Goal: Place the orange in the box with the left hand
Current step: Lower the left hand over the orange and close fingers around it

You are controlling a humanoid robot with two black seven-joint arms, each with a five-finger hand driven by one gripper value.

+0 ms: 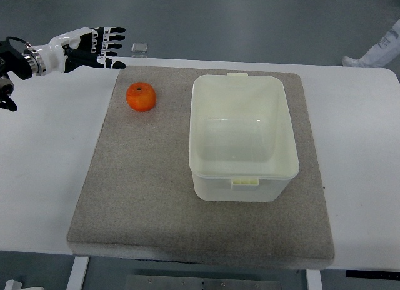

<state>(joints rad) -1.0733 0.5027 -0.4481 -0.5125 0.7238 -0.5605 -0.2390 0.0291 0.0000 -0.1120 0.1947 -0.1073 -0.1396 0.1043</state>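
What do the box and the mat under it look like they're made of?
The box: probably plastic, milky and translucent with a smooth, faintly glossy finish and moulded clips on its rim. The mat: seemingly felt or dense foam, grey-beige, speckled and matte.

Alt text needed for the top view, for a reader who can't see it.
An orange sits on a grey mat, left of an empty white box and apart from it. The left hand hovers past the mat's far-left corner, fingers extended, holding nothing. The mat lies on a white table.
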